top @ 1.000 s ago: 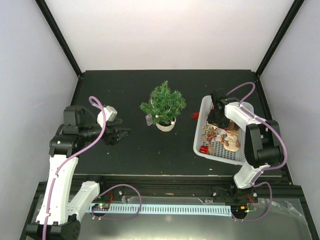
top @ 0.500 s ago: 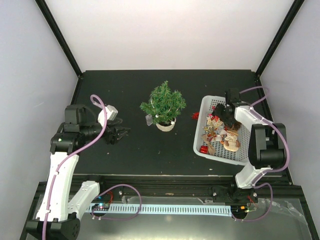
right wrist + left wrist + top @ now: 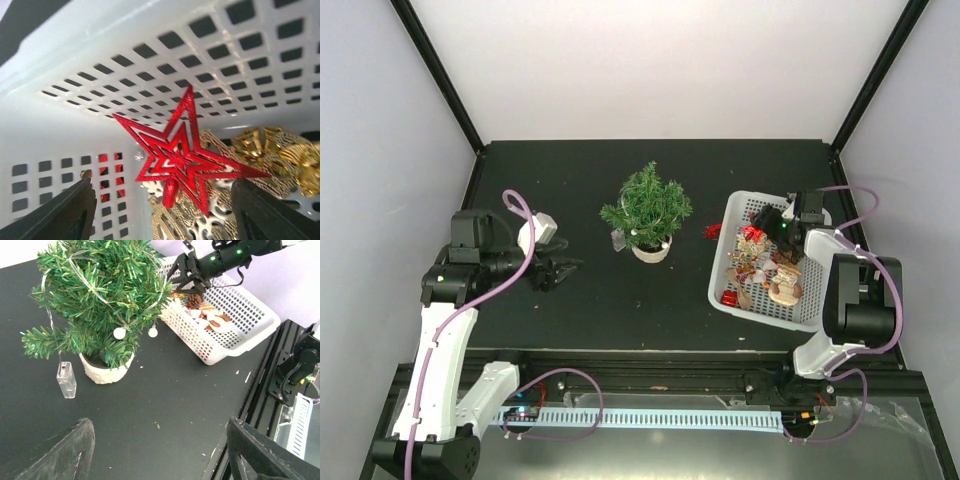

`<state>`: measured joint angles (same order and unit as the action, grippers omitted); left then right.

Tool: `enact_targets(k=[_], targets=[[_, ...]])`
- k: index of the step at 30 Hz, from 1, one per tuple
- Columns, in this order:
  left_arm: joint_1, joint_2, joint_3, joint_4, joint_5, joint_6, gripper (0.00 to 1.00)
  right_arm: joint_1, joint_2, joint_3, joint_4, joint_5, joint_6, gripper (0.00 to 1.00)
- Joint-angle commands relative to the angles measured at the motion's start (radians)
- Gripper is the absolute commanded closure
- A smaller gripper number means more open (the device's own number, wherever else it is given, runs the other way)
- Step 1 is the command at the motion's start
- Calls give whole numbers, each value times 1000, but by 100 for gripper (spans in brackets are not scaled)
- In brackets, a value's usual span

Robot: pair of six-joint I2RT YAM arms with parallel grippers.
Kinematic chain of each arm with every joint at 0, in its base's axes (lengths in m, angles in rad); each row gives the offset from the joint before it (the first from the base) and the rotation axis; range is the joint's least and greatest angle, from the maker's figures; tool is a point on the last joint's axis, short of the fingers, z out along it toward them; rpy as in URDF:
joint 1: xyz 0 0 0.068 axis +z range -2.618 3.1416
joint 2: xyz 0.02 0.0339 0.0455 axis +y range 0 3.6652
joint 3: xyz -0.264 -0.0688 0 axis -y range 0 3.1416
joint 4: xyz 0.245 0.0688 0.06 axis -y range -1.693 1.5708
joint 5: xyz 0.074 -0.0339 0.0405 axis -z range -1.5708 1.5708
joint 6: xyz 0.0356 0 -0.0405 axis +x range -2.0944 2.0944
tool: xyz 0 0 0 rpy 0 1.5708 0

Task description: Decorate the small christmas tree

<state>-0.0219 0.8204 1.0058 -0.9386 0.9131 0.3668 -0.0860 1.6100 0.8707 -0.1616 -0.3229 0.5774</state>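
One red star (image 3: 172, 150) in basket (image 3: 150, 30), below spread R gripper (image 3: 161, 200).

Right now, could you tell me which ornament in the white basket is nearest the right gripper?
The red glitter star: it lies centred just ahead of the open right gripper, whereas the gold ornaments sit off to its side.

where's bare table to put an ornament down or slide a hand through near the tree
Bare table lies in front of the small christmas tree, between the left gripper and the white basket; another strip runs behind the tree. Crowded: the basket, piled with ornaments with the right gripper inside, and beside the pot, where a clear box sits.
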Motion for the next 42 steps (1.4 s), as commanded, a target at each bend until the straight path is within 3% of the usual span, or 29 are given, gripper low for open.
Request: enact_targets(k=[1, 7, 16, 24, 42], targets=[[-6, -7, 22, -25, 41, 33, 27, -5, 33, -5, 92, -71, -26, 26], [-7, -9, 22, -33, 55, 45, 26, -6, 42, 4, 58, -31, -41, 27], [-7, -14, 17, -30, 58, 45, 26, -6, -117, 41, -102, 220, -29, 26], [-6, -23, 20, -41, 67, 55, 26, -5, -12, 36, -17, 137, -44, 24], [-7, -15, 26, -54, 73, 67, 25, -7, 128, 131, -34, 109, -74, 25]])
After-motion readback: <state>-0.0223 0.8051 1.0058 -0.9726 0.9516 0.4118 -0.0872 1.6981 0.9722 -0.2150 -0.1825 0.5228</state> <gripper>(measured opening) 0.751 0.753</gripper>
